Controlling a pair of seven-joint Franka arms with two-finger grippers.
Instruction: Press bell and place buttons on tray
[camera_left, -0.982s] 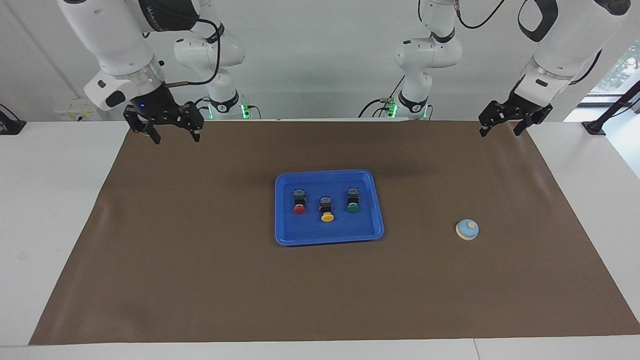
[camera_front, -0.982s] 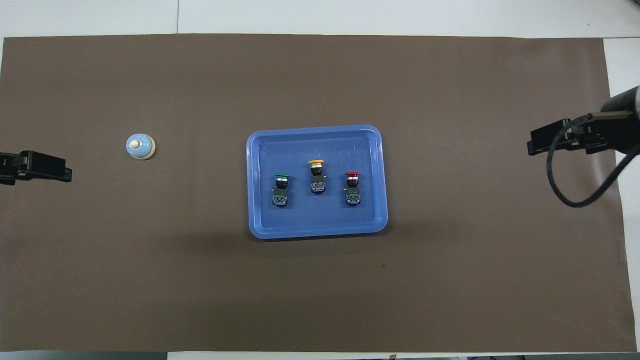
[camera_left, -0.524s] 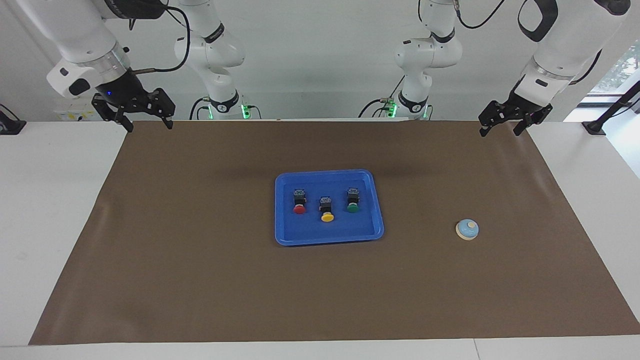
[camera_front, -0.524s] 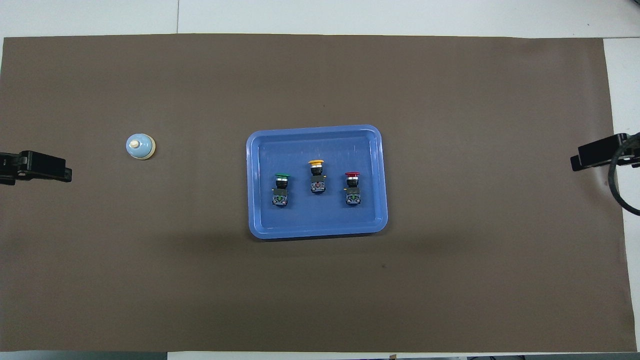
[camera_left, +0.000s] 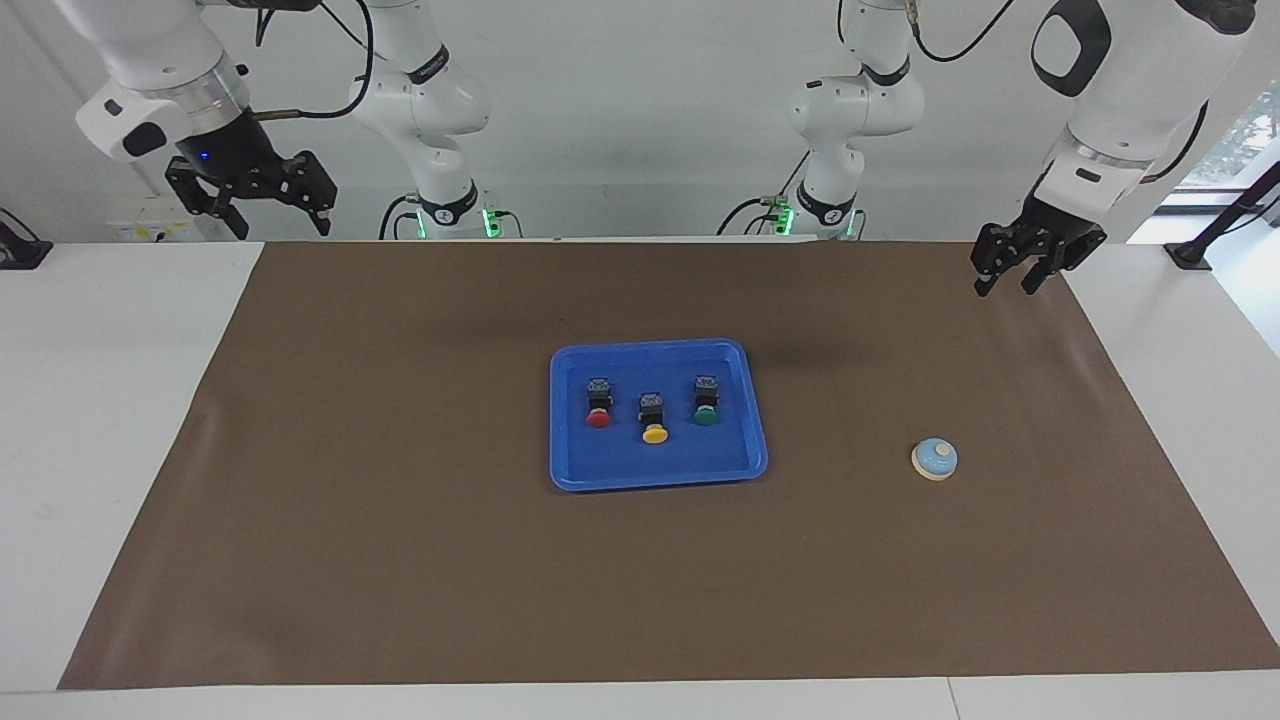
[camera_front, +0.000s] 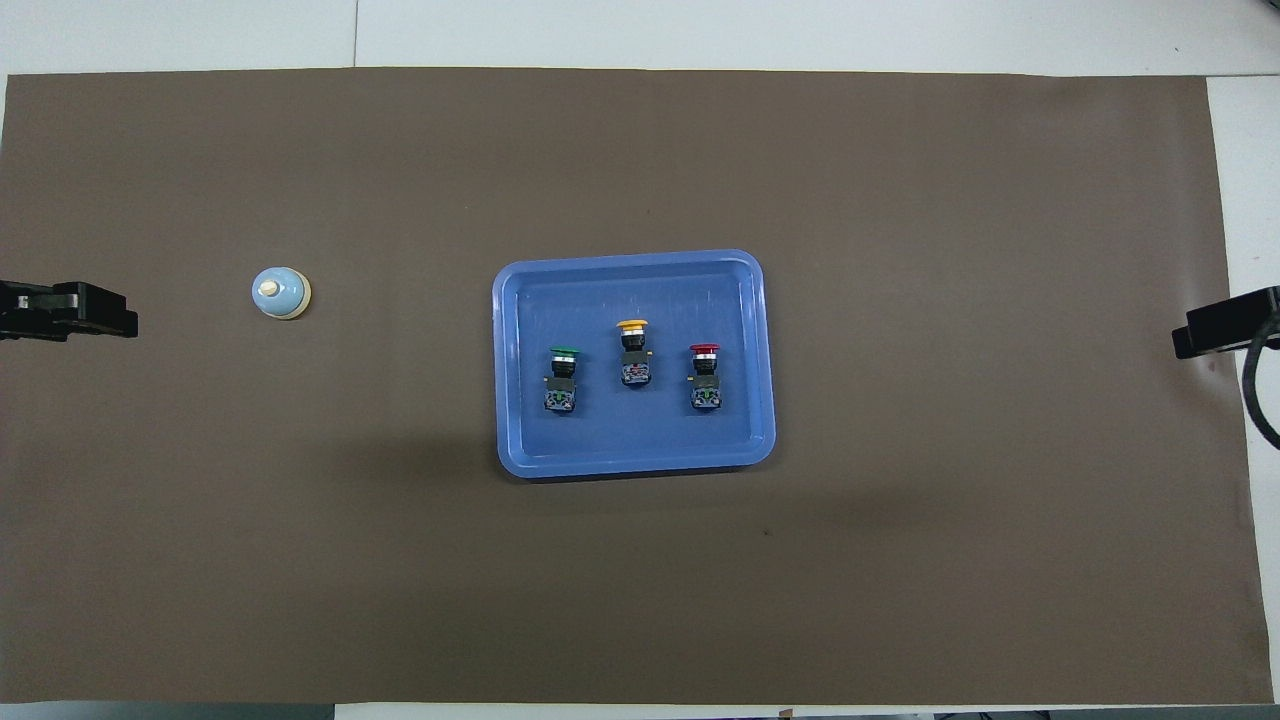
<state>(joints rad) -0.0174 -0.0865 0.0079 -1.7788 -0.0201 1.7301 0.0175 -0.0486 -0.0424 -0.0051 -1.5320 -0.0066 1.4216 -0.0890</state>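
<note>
Brown mat (camera_left: 400, 560) covers white table (camera_left: 110, 400). Blue tray (camera_left: 570, 470) mid-mat holds 3 buttons lying on their sides: red (camera_left: 599, 403), yellow (camera_left: 654, 417), green (camera_left: 706, 400). Bell (camera_left: 934, 459) sits on mat toward left arm's end, well apart from tray. Left gripper (camera_left: 1010, 282) hangs over mat's edge, fingers narrowly parted, empty. Right gripper (camera_left: 282, 226) raised at its end, fingers spread, empty.

Tray (camera_left: 573, 470) sits mid-mat (camera_left: 400, 560). 3 buttons (camera_left: 652, 412) lie in a row in the tray, caps pointing away from the robots, the mid one a bit farther out. In the overhead view the bell (camera_front: 281, 293) is at 9 o'clock from the tray, well apart, toward the left arm's end.
</note>
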